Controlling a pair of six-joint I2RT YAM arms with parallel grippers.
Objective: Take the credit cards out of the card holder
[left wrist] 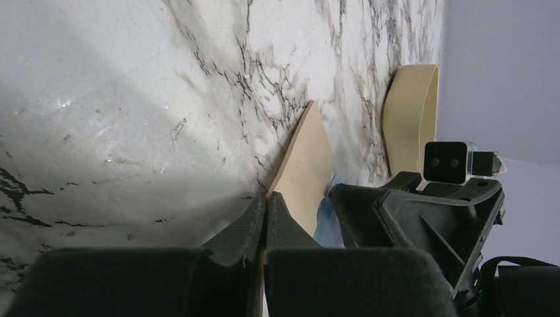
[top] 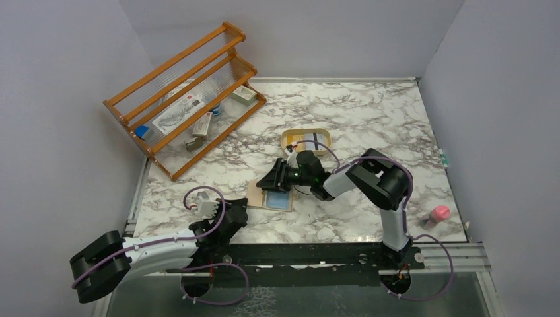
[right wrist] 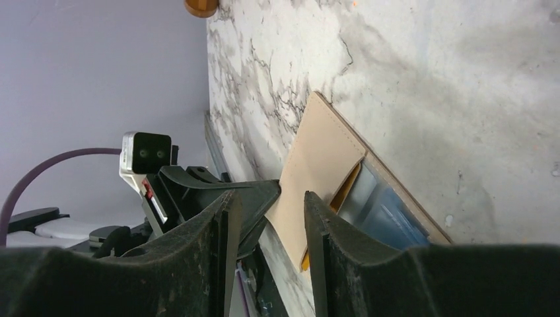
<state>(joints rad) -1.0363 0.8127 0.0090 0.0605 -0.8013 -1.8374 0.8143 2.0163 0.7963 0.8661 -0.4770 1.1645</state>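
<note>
**Q:** Where is the card holder?

**A:** I see the flat tan folding card holder (top: 276, 198) lying open on the white marble desk (top: 370, 119), its light blue inside facing up.

**Q:** And the claws?

**A:** My left claw (left wrist: 267, 198) is pinched tight on the edge of its tan flap. My right claw (right wrist: 269, 198) is parted, and that flap shows between its fingers. A yellow-orange card (right wrist: 346, 186) peeks from a pocket just beside it.

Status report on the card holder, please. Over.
Left gripper shut on card holder flap. Right gripper open beside it. Orange card inside pocket. Nothing blocking.
</note>
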